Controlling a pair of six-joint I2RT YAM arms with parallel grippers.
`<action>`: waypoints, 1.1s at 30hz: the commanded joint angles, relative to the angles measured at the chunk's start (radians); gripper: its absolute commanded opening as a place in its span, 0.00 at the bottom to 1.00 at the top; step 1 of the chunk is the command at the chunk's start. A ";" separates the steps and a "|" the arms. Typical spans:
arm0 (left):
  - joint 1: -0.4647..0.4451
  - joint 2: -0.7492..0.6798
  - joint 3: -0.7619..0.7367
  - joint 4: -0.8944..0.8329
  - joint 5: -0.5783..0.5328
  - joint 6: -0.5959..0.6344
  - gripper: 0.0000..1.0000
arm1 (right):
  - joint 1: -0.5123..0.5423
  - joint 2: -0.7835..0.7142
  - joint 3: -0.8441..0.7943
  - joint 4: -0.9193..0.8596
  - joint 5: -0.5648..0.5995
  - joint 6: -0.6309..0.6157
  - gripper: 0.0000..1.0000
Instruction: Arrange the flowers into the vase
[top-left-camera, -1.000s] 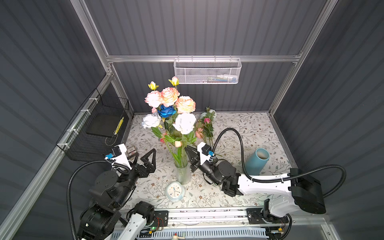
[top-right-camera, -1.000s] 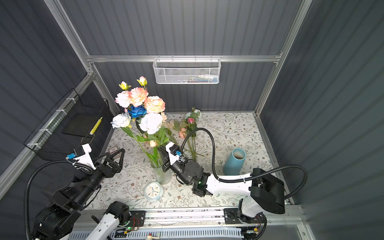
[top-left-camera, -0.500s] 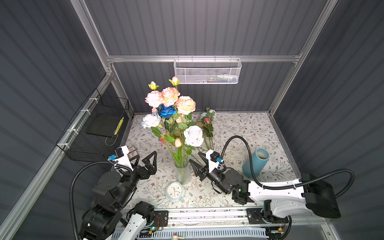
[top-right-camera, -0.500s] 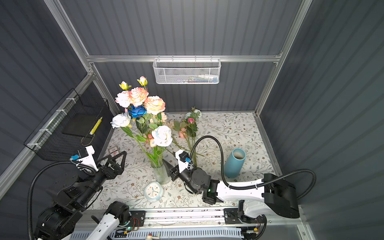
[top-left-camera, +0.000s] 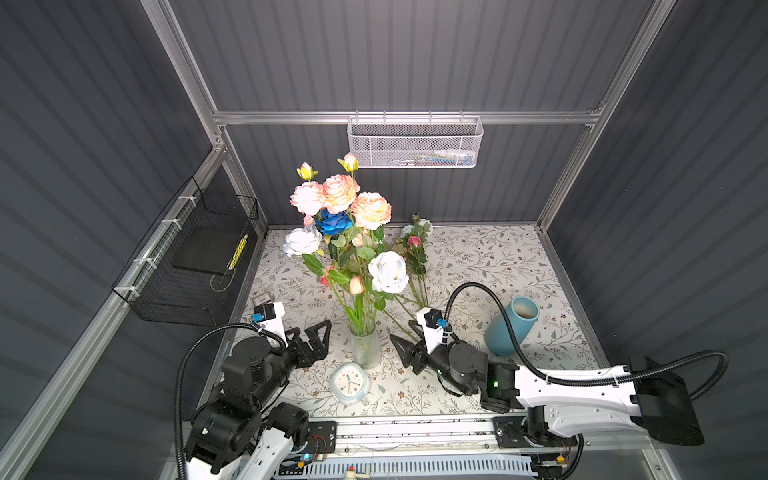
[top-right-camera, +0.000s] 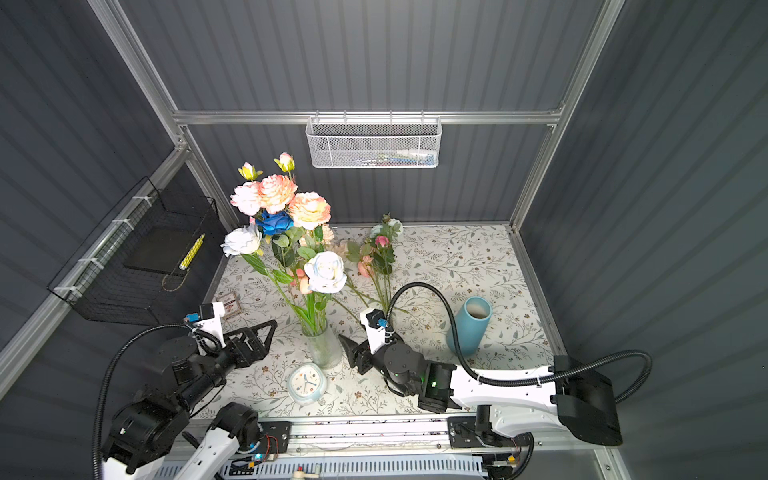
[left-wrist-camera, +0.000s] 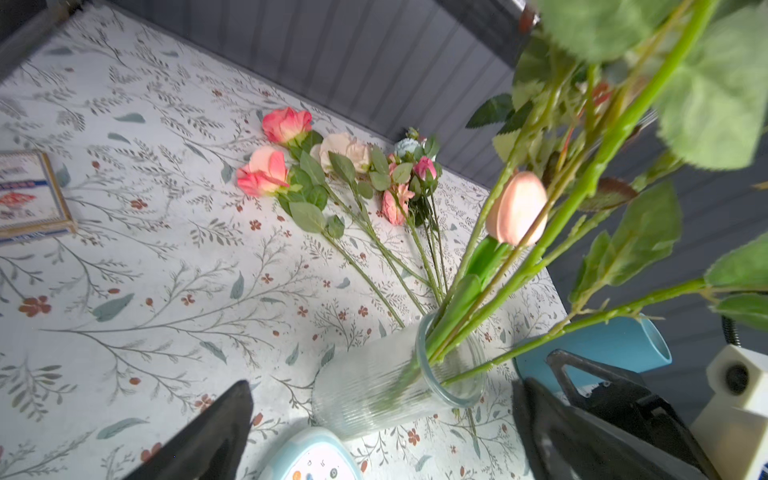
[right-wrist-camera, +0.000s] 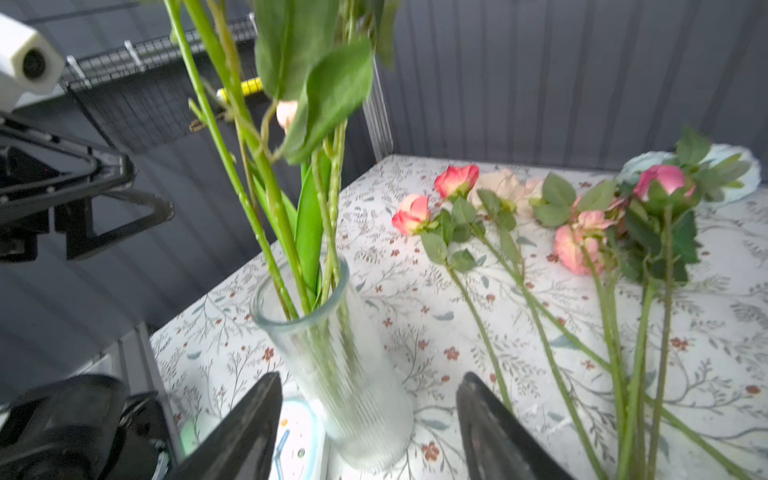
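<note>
A ribbed clear glass vase (top-left-camera: 365, 347) (top-right-camera: 324, 349) (left-wrist-camera: 374, 390) (right-wrist-camera: 345, 374) stands near the table's front. It holds several flowers: coral, pink and deep blue blooms high up (top-left-camera: 338, 199) (top-right-camera: 276, 195) and a white rose (top-left-camera: 388, 272) (top-right-camera: 325, 272) leaning right. More flowers (top-left-camera: 415, 253) (top-right-camera: 376, 257) (left-wrist-camera: 332, 174) (right-wrist-camera: 582, 232) lie on the cloth behind the vase. My left gripper (top-left-camera: 320, 338) (top-right-camera: 259, 336) (left-wrist-camera: 382, 386) is open, just left of the vase. My right gripper (top-left-camera: 403, 332) (top-right-camera: 351, 338) (right-wrist-camera: 370, 376) is open and empty, just right of it.
A small pale-blue clock (top-left-camera: 350, 382) (top-right-camera: 306, 382) lies in front of the vase. A blue tube-shaped pot (top-left-camera: 509, 328) (top-right-camera: 469, 326) stands at the right. A small box (top-left-camera: 262, 297) (left-wrist-camera: 29, 195) lies at the left. A black wire basket (top-left-camera: 195, 266) hangs on the left wall, a white mesh one (top-left-camera: 415, 143) on the back wall.
My right gripper opened, let go of the white rose's stem and drew back towards the front. The white rose sank lower in the vase and tipped right. The left arm moved lower.
</note>
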 joint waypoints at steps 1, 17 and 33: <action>0.002 -0.013 -0.045 -0.013 0.069 -0.050 1.00 | -0.012 0.008 0.010 -0.187 -0.135 0.063 0.70; 0.002 0.209 -0.093 0.053 -0.066 -0.198 0.98 | -0.084 0.375 0.068 -0.090 -0.370 0.069 0.54; 0.017 0.448 -0.130 0.283 -0.178 -0.274 0.99 | -0.133 0.495 0.127 -0.139 -0.474 0.065 0.52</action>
